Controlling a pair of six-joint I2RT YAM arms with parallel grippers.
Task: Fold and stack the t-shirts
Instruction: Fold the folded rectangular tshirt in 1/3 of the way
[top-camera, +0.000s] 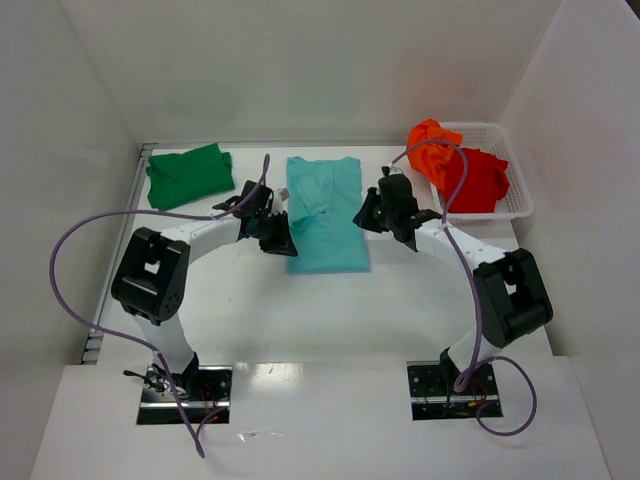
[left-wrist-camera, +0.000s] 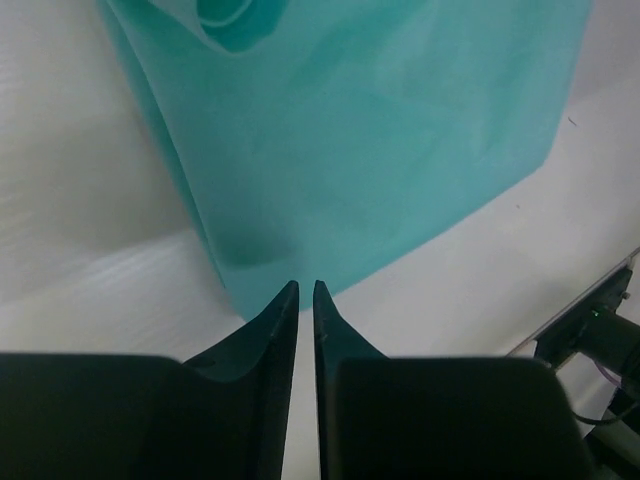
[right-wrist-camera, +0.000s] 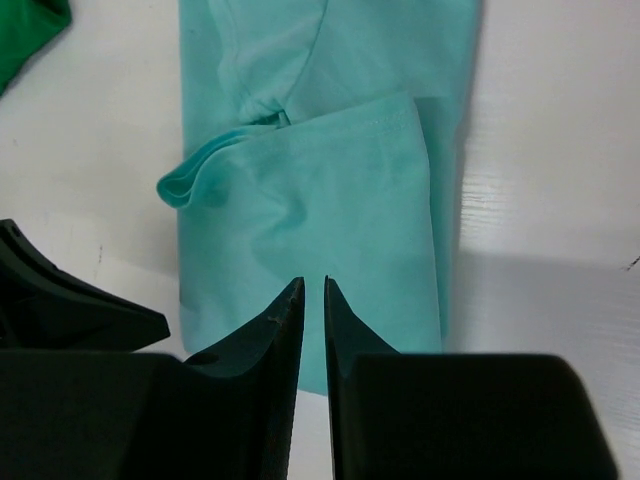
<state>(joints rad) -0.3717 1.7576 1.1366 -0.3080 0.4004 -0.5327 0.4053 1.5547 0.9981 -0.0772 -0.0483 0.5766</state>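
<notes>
The white bench (top-camera: 250, 300) has white walls around it. The light teal shirt (top-camera: 325, 215) lies flat between the two hands, and its long side runs away from the arm bases. The left hand (top-camera: 280, 238) is at the shirt's left edge, so the cloth is to its right. The right hand (top-camera: 368, 215) is at the other edge, so the cloth is to its left. Both are just as near. Each hand is pinched almost shut, with only a thin slit, and holds nothing. The next fold probably needs both.
</notes>
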